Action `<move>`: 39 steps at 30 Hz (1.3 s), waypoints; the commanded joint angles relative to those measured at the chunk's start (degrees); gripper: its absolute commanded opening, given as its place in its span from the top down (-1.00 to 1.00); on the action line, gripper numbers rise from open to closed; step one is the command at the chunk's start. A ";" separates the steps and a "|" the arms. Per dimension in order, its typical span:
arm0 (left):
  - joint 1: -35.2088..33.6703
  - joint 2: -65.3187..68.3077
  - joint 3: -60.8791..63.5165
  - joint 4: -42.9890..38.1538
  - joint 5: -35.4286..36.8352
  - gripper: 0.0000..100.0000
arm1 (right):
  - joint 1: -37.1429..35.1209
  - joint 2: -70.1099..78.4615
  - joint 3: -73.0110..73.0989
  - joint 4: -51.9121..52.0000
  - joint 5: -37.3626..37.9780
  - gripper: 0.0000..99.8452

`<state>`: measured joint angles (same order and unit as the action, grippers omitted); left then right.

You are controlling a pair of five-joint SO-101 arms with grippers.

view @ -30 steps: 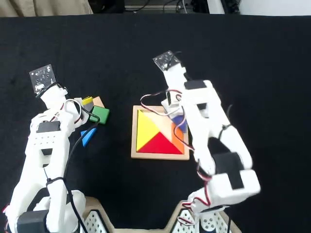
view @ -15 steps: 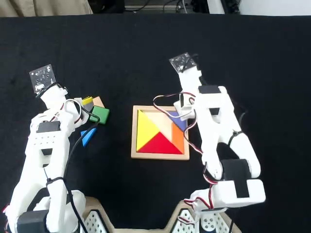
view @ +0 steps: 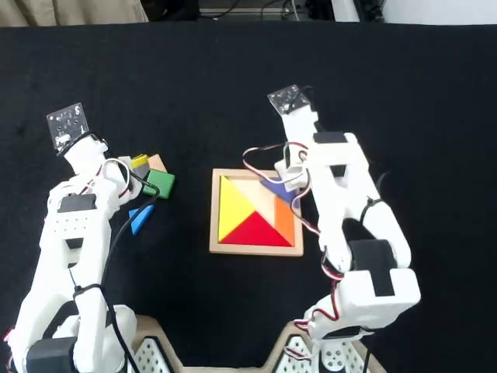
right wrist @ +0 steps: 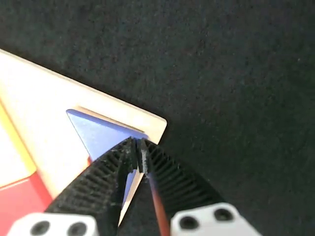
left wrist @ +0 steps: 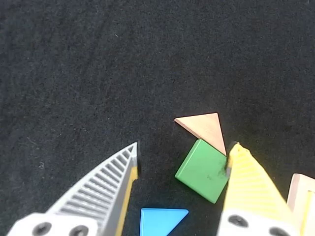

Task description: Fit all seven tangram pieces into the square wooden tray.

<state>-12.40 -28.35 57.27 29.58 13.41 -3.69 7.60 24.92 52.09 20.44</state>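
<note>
While the right hand (right wrist: 138, 148), pinched closed, sits over the blue triangle (right wrist: 98, 132) in the tray's (right wrist: 47, 98) corner, the piece looks light, stiff, slick: grip its edges.

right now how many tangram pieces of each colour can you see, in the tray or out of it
yellow triangle: 1
red triangle: 1
orange piece: 1
dark blue triangle: 1
light blue triangle: 1
green square: 1
tan triangle: 1
total: 7
</note>
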 commanded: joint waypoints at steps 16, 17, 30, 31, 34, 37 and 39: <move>-0.22 -1.67 -0.22 -0.97 0.09 0.43 | -0.70 -3.65 -1.27 2.99 0.09 0.98; -0.13 -1.67 -0.22 -0.97 0.09 0.43 | -0.97 -5.05 -0.04 2.73 0.09 0.98; -0.13 -1.67 -0.22 -0.97 0.18 0.43 | -10.55 -10.42 9.01 -3.52 4.48 0.98; -0.13 -1.67 -0.22 -0.97 0.18 0.43 | -10.55 -9.71 8.57 -3.60 4.48 0.98; -0.13 -1.67 -0.22 -0.97 0.18 0.43 | -10.55 -6.81 7.08 -3.60 4.48 0.98; -0.22 -1.67 -0.22 -0.97 0.18 0.43 | -10.37 -2.95 5.23 -3.34 4.48 0.98; -0.22 -1.67 -0.22 -0.97 0.18 0.43 | -9.67 -1.01 4.26 -3.25 4.75 0.98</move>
<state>-12.40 -28.35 57.27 29.58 13.41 -13.54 5.32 32.84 49.27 24.48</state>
